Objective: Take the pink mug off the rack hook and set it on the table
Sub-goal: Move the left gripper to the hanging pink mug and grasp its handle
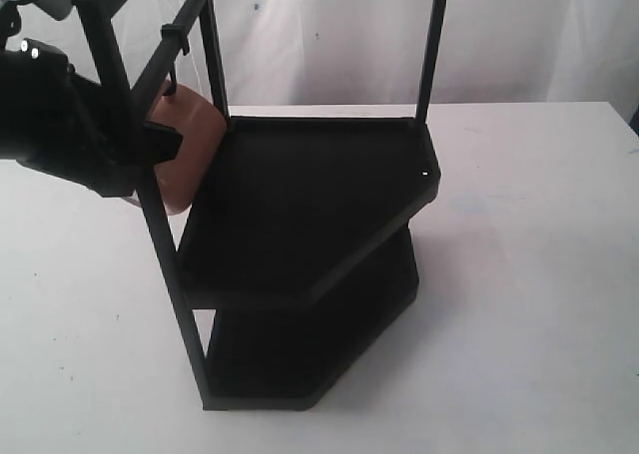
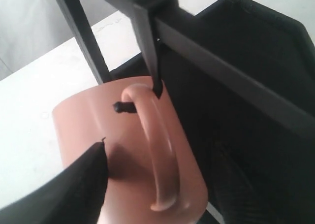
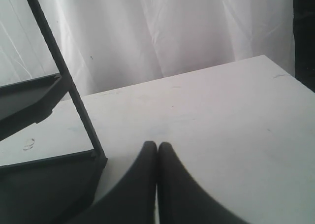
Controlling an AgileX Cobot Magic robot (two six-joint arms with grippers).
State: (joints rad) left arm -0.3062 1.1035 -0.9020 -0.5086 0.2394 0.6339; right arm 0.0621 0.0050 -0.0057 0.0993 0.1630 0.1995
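White worktop (image 1: 539, 234) is carrying the black rack (image 1: 300, 205). At the rack's left side, the pink mug (image 2: 78, 120) is hanging by its handle on the rack hook (image 2: 124, 107). One left finger (image 2: 78, 179) is touching its wall; I cannot tell whether the left jaws are gripping it. The right jaws are hovering closed above the worktop.

The right jaws are pressed together; the left arm (image 1: 60, 125) reaches in, its jaws' spread unclear.
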